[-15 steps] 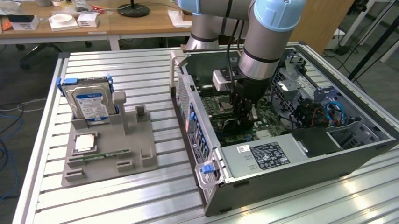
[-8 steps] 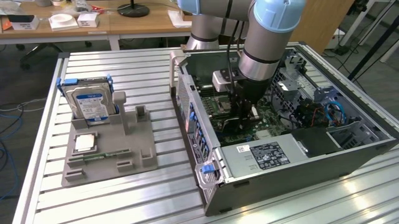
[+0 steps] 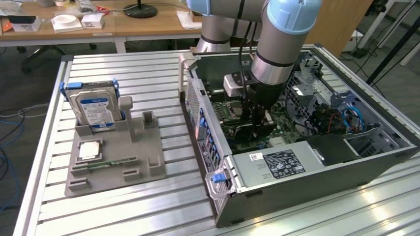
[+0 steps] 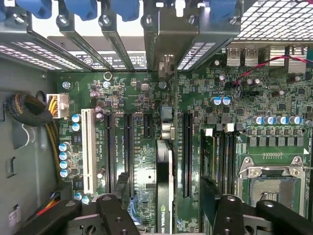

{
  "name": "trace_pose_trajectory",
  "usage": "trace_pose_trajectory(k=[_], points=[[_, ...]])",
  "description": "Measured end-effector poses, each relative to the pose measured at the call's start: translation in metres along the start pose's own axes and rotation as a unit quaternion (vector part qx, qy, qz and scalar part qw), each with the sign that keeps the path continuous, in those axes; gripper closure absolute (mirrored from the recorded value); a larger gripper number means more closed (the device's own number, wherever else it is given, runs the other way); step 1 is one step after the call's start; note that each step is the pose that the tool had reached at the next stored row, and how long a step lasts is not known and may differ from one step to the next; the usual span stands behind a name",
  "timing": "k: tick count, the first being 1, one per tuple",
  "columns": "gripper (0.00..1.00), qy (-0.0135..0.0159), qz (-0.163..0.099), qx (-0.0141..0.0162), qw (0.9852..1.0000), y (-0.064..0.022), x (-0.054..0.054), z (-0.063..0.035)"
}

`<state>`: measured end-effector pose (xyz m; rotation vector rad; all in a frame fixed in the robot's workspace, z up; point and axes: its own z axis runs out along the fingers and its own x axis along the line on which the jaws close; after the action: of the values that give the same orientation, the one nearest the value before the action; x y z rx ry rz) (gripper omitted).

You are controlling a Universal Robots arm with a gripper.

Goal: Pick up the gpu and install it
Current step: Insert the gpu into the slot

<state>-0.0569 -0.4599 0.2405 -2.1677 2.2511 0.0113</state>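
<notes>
hand (image 4: 166,215): open, fingers either side of the gpu (image 4: 165,196) | gpu: standing edge-on in the motherboard (image 4: 274,117) slot (lower centre of frame)

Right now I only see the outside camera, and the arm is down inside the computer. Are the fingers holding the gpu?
Observer: No. In the wrist view the gpu stands on edge on the board, and the fingers are open on either side, apart from it.
Operator: Is it in its slot?
Observer: It looks seated. Its bracket sits in the rear opening of the case.
Operator: What's beside it?
Observer: Empty black slots on both sides, and a white slot further off.
</notes>
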Motion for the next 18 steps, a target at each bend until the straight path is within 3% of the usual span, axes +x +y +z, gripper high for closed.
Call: trace_pose_trajectory(k=[2, 10, 15, 18], points=[[0.31, -0.0001, 0.000, 0.0001, 1.0000, 0.0000, 0.000, -0.0044], [0.31, -0.0002, 0.000, 0.0001, 1.0000, -0.0002, -0.001, -0.0387], [0.33, -0.0025, 0.000, 0.0000, 1.0000, -0.0002, -0.001, -0.0400], [0.46, -0.0035, 0.000, 0.0000, 1.0000, -0.0002, 0.000, -0.0400]])
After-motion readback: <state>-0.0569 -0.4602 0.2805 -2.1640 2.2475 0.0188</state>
